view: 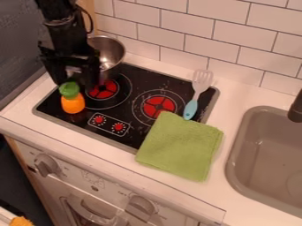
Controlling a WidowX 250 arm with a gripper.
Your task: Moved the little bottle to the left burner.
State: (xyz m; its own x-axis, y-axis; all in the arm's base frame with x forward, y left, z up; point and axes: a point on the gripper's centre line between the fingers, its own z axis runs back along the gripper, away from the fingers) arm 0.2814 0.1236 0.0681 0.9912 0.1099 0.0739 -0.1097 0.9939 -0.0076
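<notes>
while the gripper [77, 84] hangs over the stove's left end, its fingers look spread wider than the bottle, nothing clamped from where i'm standing. bottle [73, 102] is upright at the stove [115, 139]'s left side, just beside the left burner [103, 89], not centred on it. so the task reads as unfinished.

main risk: a bad grip. the fingers are up around the green top [69, 89], and the opening looks shifted toward the burner side. close like that and one finger likely lands first, shoving the bottle or tipping it. i can't tell the depth gap, so they may also pinch only the top and let it slip. i'd centre and go lower before closing.

second: the bowl [110, 52] sits right behind, near the burner. a wide swing back could knock it, or wedge the bottle against it.

third: release. the bottle's bottom looks rounded, so a tilted set-down or a drop from height could make it rock and roll, maybe toward the counter [32, 120]'s front edge.

overshoot matters less: right burner [159, 107] is well apart, but the towel [182, 148] overlaps its edge and could snag a low drag.
</notes>
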